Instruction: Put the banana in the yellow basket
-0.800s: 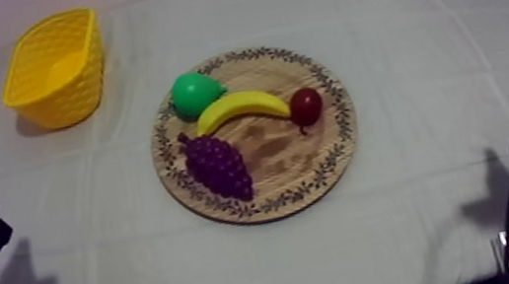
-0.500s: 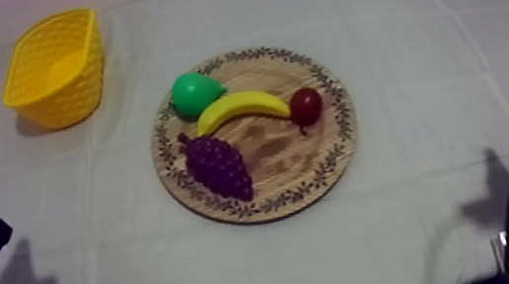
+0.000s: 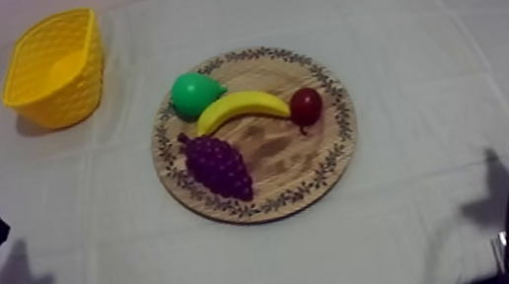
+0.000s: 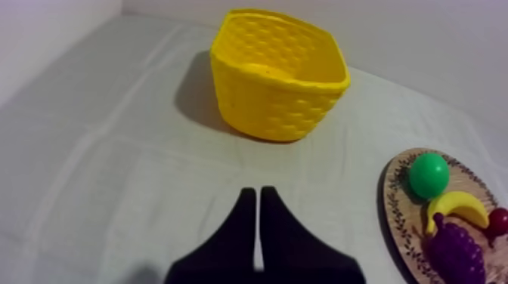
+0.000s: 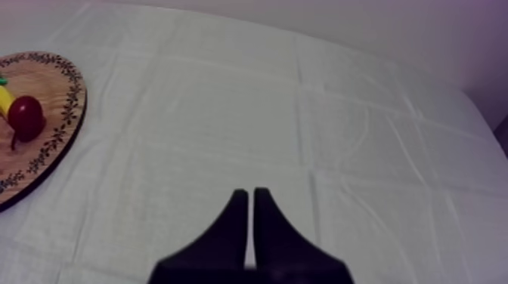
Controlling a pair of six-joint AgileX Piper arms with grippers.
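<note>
The banana lies on the wooden board in the middle of the frame seen from above. It is curved like an arch, one end right up by the green pear at the board's upper left, the other end just beside the small red fruit toward the right. The bunch of grapes sits below the banana, on the left part of the board. The yellow basket stands upright in the upper left of the frame, well apart from the board, on the grey-white cloth.

The left gripper sits low at the left edge of the overhead frame. From its own camera its two black fingers are pressed together into a narrow wedge with nothing between them, over bare cloth, pointing toward the basket, with the board and its fruit off to the side. The right gripper sits low at the right edge, its fingers likewise pressed together on nothing, over bare cloth, with the board's patterned rim and the small red fruit off to one side.
</note>
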